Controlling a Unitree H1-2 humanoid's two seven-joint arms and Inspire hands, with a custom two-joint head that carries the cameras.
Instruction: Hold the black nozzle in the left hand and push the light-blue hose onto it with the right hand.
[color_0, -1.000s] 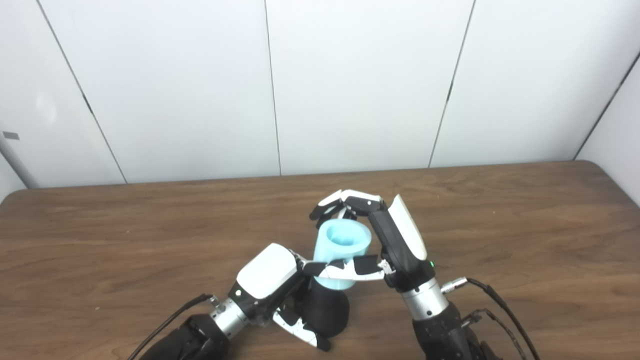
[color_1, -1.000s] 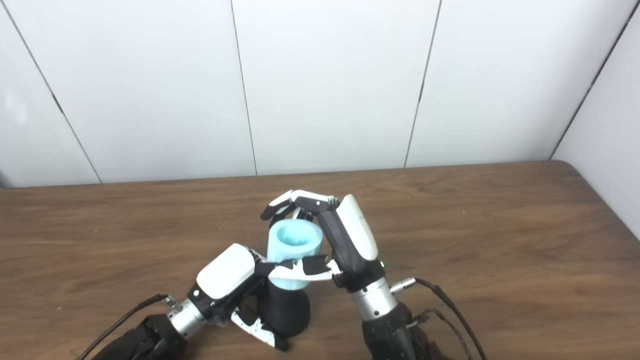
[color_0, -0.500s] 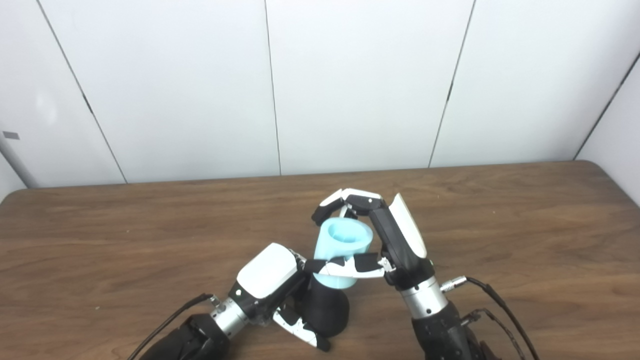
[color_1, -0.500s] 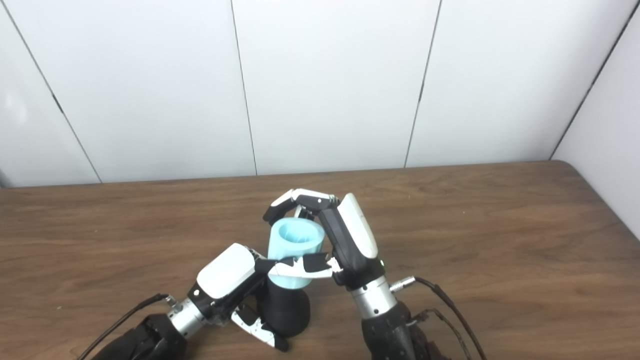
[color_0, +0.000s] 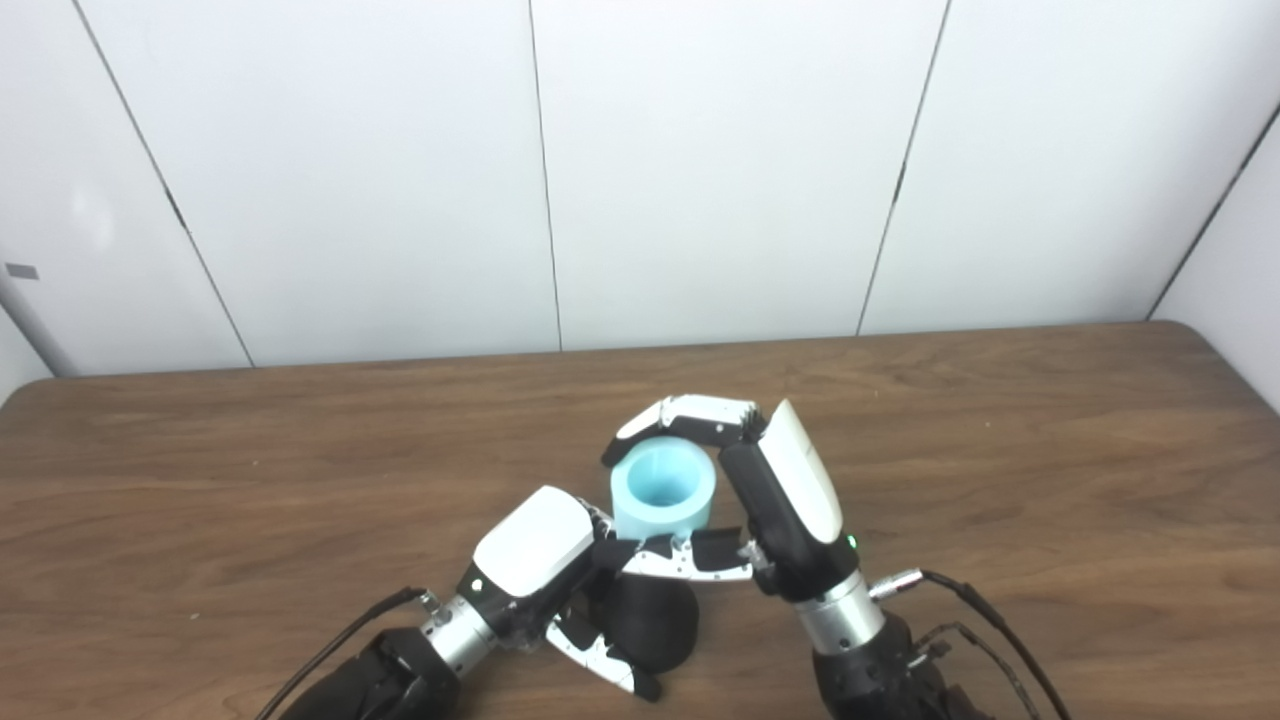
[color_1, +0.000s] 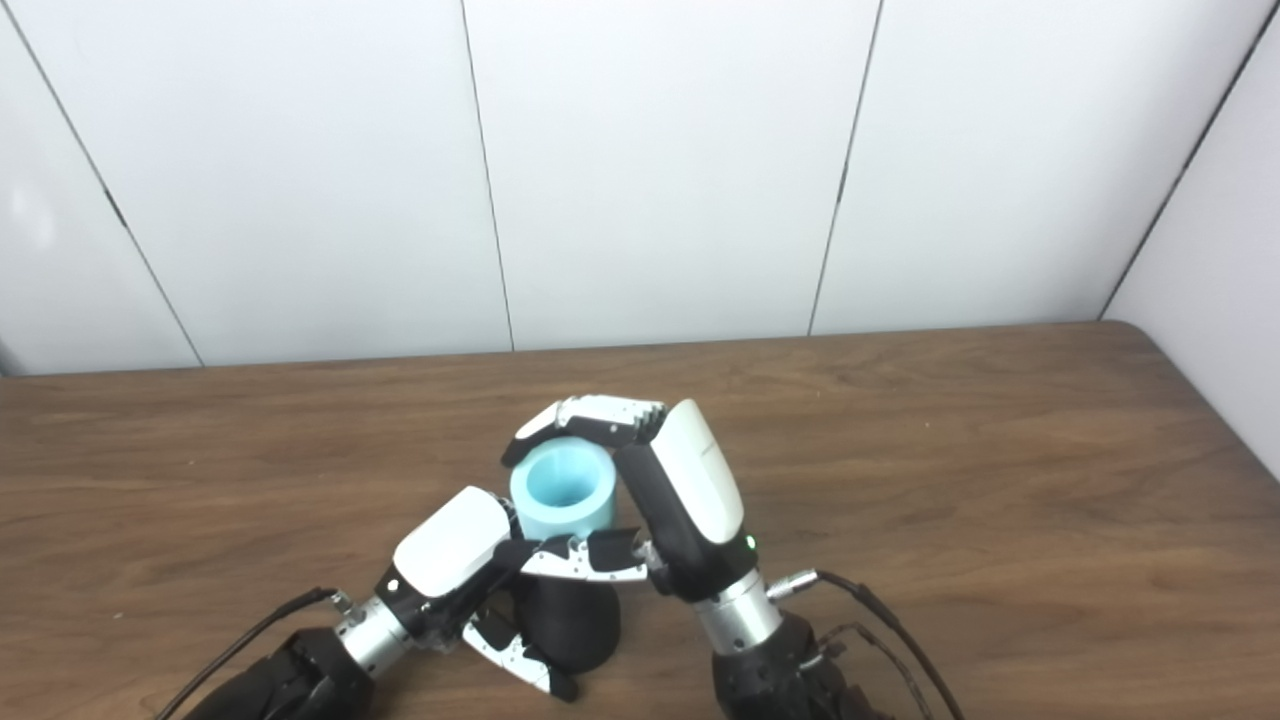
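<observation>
Now right hand (color_0: 775, 500) fingers clasp the upright light-blue hose (color_0: 663, 490), mouth up, left hand (color_0: 540, 560) gripping black nozzle (color_0: 645, 620).

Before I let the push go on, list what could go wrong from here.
1. The right hand wraps the blue hose; a hard push might tilt it off line with the black nozzle.
2. The left hand grips the nozzle from one side near the table's front edge, so it could twist or slip.
3. The right thumb crosses the joint and could get pinched.
</observation>
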